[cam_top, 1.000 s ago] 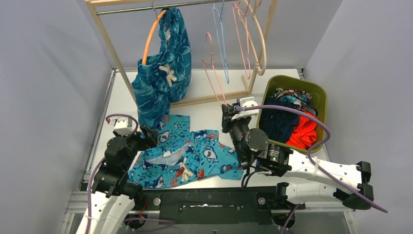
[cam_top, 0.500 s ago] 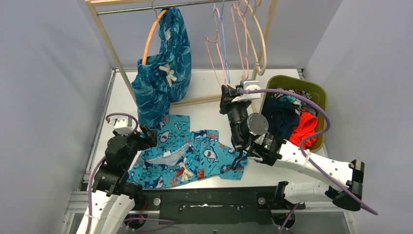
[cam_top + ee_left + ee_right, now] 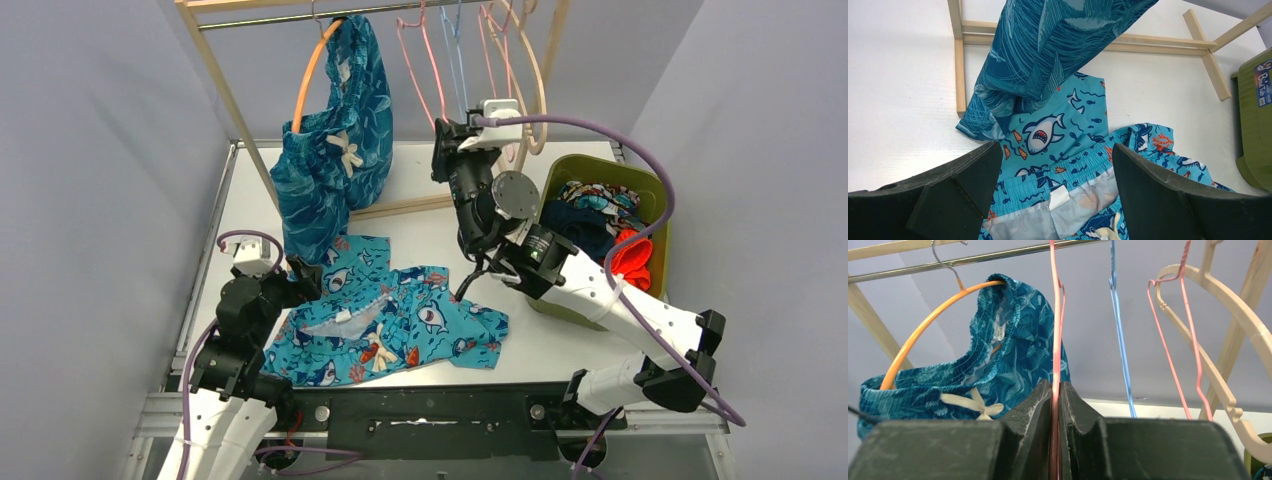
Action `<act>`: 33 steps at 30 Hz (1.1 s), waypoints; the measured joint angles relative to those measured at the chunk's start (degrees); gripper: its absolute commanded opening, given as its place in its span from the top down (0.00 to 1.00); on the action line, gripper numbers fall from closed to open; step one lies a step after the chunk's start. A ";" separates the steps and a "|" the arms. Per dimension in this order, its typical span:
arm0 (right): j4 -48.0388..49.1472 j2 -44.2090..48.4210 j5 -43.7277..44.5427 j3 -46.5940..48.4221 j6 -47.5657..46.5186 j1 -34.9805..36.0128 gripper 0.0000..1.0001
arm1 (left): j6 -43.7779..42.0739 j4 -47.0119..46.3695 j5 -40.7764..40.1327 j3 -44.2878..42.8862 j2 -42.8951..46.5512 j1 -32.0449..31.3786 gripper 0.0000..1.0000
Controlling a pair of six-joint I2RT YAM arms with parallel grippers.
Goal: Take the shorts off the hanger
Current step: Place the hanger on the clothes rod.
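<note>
Now the leaf-print shorts (image 3: 335, 150) hang down at the left end of the rail (image 3: 998, 256), beside the right gripper (image 3: 1054, 390), which is clenched on a pink hanger (image 3: 1053, 315); the left gripper (image 3: 1056, 152) gapes below.

Both arms I drive are built alike: the left arm (image 3: 240, 305) and the right arm (image 3: 600, 295) have black round joints and white link shells. A purple cable (image 3: 575, 121) loops along each one. A white camera box (image 3: 499, 108) is on the right wrist. The fingers (image 3: 960, 187) are thick, dark, matte wedges. Silver screws (image 3: 321, 413) mark the black base bar (image 3: 430, 420).
</note>
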State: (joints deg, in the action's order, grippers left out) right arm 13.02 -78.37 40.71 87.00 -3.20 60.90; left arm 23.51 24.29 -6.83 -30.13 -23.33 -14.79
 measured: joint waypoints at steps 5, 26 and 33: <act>-10.71 -4.48 -2.34 8.24 3.58 -3.39 1.00 | 0.00 0.00 0.20 0.00 -0.22 0.28 0.19; -28.02 -0.44 -20.50 1.20 15.41 -10.97 0.14 | 0.00 -0.02 0.96 0.00 -1.25 0.87 0.19; -22.64 10.80 -27.89 -13.03 12.00 -11.02 0.06 | 0.00 -0.02 1.11 0.00 -1.66 1.62 0.19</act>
State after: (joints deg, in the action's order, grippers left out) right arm -9.63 -67.57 12.82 73.97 8.80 49.89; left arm 23.51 24.27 -5.72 -30.13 -24.99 -13.17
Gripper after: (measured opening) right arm 0.920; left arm 0.810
